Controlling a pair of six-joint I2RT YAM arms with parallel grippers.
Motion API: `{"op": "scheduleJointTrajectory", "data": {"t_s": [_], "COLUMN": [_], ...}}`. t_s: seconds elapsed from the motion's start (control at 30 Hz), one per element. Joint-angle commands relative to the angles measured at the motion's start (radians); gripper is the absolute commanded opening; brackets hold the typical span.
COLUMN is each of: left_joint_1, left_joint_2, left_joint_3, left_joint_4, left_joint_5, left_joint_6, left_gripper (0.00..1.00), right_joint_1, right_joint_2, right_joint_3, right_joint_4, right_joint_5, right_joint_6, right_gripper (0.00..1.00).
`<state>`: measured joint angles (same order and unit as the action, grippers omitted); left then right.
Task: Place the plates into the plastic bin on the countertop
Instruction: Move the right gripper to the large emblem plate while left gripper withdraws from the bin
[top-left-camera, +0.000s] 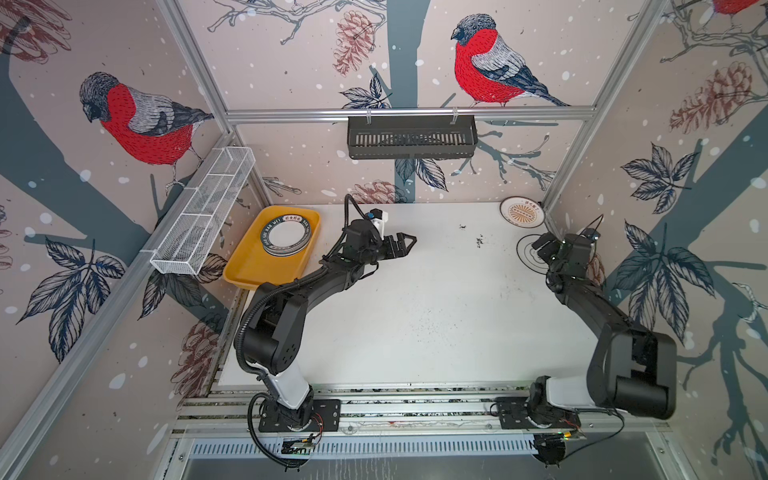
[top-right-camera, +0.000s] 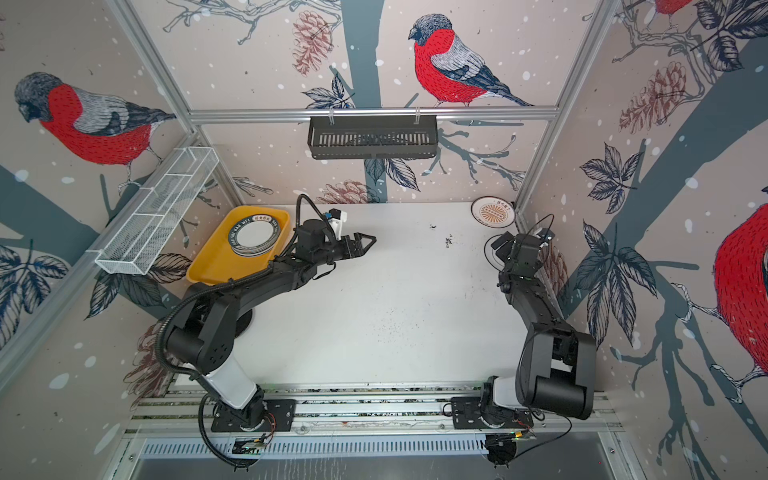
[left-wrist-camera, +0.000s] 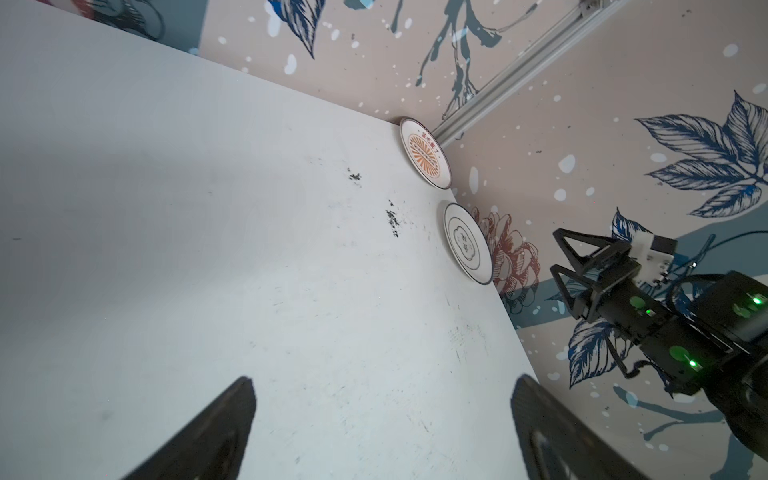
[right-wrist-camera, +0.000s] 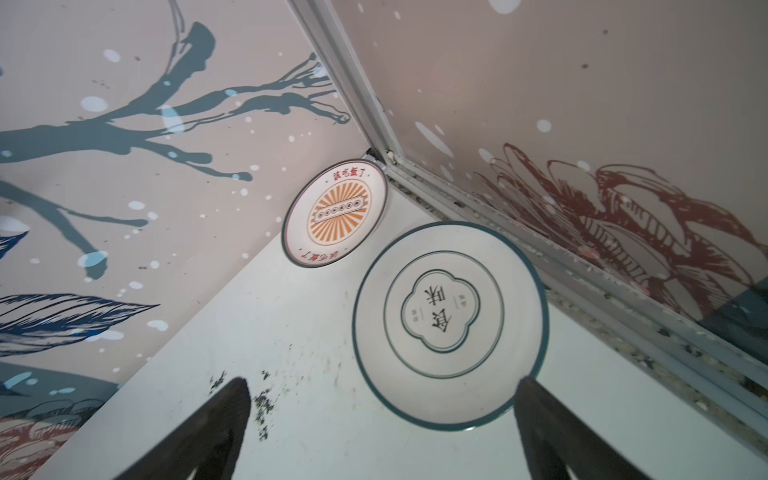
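By the far right corner, the emblem plate is seen on the countertop, just ahead of the right gripper, which is spread wide and empty. The left gripper, likewise open and empty, is placed well apart from it, beside the bin.

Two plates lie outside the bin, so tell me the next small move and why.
Probably lower the right end effector over the near rim of the emblem plate. It hangs open above that plate, holding nothing, and the sunburst plate sits farther off in the corner.
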<state>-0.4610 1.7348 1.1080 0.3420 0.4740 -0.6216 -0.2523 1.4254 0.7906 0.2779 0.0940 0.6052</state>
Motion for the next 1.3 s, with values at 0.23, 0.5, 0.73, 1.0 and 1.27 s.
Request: {"op": "scheduleJointTrajectory", "data": {"t_s": [0.23, 0.5, 0.73, 1.0, 1.27], "left_joint_1": [-0.088, -0.102, -0.106, -0.107, -0.108], "left_joint_2": [0.107, 0.119, 0.135, 0.151, 0.155], "left_joint_3": [0.130, 0.165, 0.182, 0.197, 0.195], "left_joint_4": [0.005, -0.028, -0.040, -0.044, -0.045], "left_joint_5": [0.014, -0.026, -0.037, -0.041, -0.041], "left_joint_6": [0.012, 0.015, 0.008, 0.001, 0.000], "left_gripper": [0.96, 0.96, 0.96, 0.96, 0.96], "right_joint_1": [-0.175, -0.202, -0.256, -0.266, -0.219], "right_joint_2": [0.296, 0.427, 0.517, 0.598, 0.627], "right_joint_3": [0.180, 0.215, 0.291, 0.358, 0.413], "right_joint_4": [-0.037, 0.069, 0.068, 0.037, 0.013], "right_joint_5": [-0.204, -0.179, -0.325, -0.487, -0.602], "right_joint_6": [-0.084, -0.141, -0.133, -0.141, -0.216], "right_gripper": [1.00, 1.00, 1.00, 1.00, 1.00]}}
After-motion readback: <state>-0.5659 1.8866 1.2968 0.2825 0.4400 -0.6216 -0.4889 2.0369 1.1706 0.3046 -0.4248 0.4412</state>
